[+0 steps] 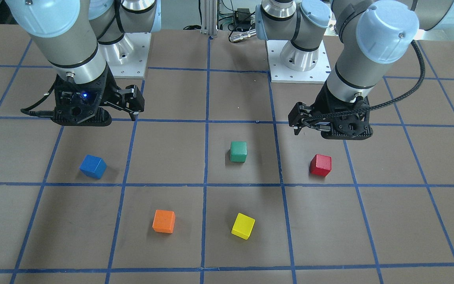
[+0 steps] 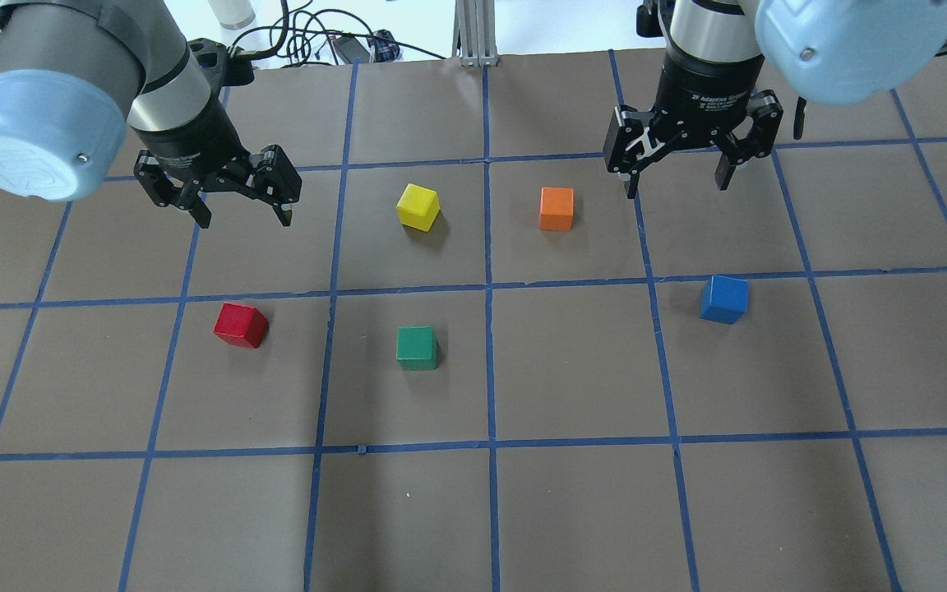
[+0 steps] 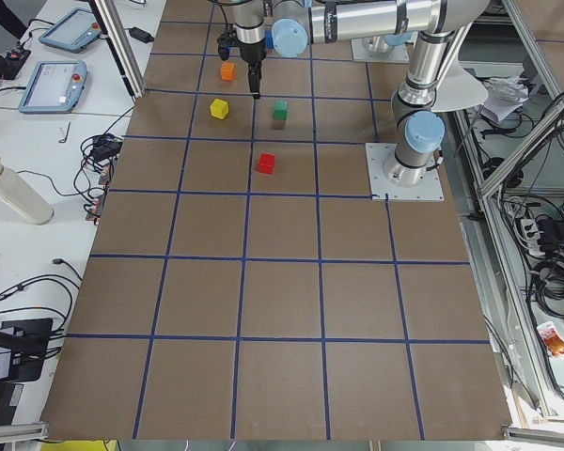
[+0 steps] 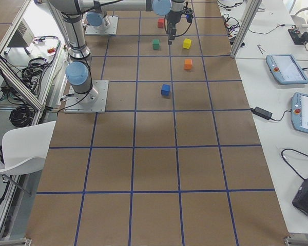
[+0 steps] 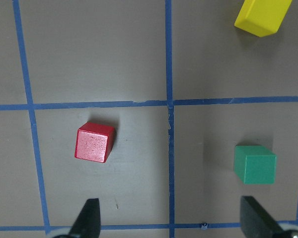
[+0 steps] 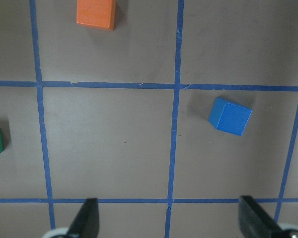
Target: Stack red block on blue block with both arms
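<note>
The red block lies on the brown table in the left half, and also shows in the left wrist view. My left gripper hangs open and empty above the table, beyond the red block and apart from it. The blue block lies in the right half, turned a little, and also shows in the right wrist view. My right gripper hangs open and empty beyond the blue block, slightly to its left. Both blocks also show in the front view: red, blue.
A green block lies between the red and blue blocks, nearer the red. A yellow block and an orange block lie farther out between the two grippers. Blue tape lines grid the table.
</note>
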